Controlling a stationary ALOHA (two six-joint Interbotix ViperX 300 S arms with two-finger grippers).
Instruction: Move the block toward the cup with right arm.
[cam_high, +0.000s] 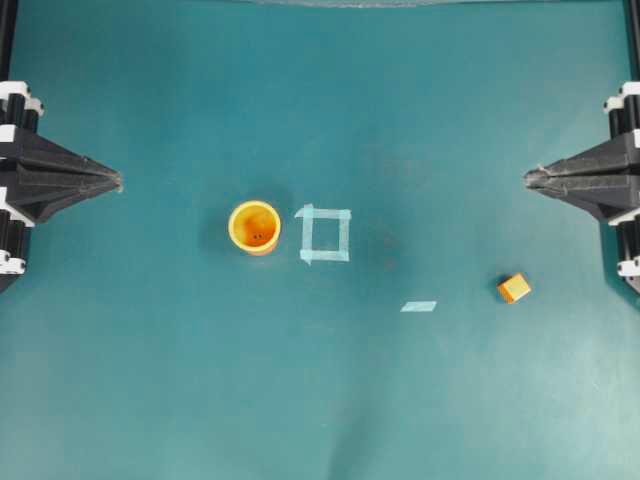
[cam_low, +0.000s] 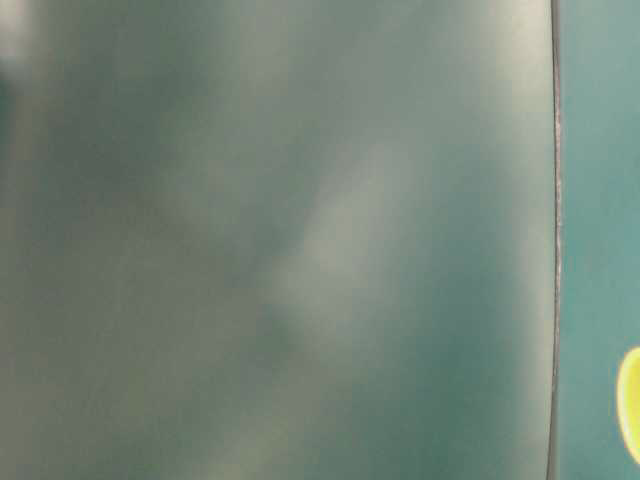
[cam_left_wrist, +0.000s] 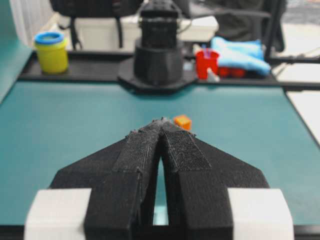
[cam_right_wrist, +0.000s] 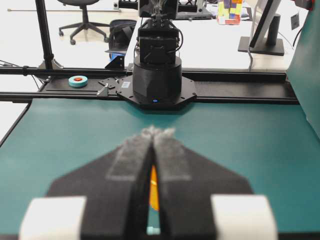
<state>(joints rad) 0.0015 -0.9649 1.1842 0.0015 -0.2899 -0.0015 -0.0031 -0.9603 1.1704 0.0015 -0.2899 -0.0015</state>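
The block (cam_high: 514, 288), a small orange cube, lies on the teal table at the right, and it shows in the left wrist view (cam_left_wrist: 182, 121) just past the fingertips. The yellow-orange cup (cam_high: 254, 227) stands upright left of centre. In the right wrist view a sliver of the cup (cam_right_wrist: 153, 187) shows through the slit between the fingers. My right gripper (cam_high: 529, 178) (cam_right_wrist: 157, 131) hovers shut and empty at the right edge, behind the block and apart from it. My left gripper (cam_high: 117, 181) (cam_left_wrist: 161, 121) is shut and empty at the left edge.
A pale blue tape square (cam_high: 325, 234) lies just right of the cup, and a tape strip (cam_high: 419, 306) lies between it and the block. Each arm's black base (cam_left_wrist: 159, 55) (cam_right_wrist: 157, 75) faces the other across the table. The table-level view is blurred.
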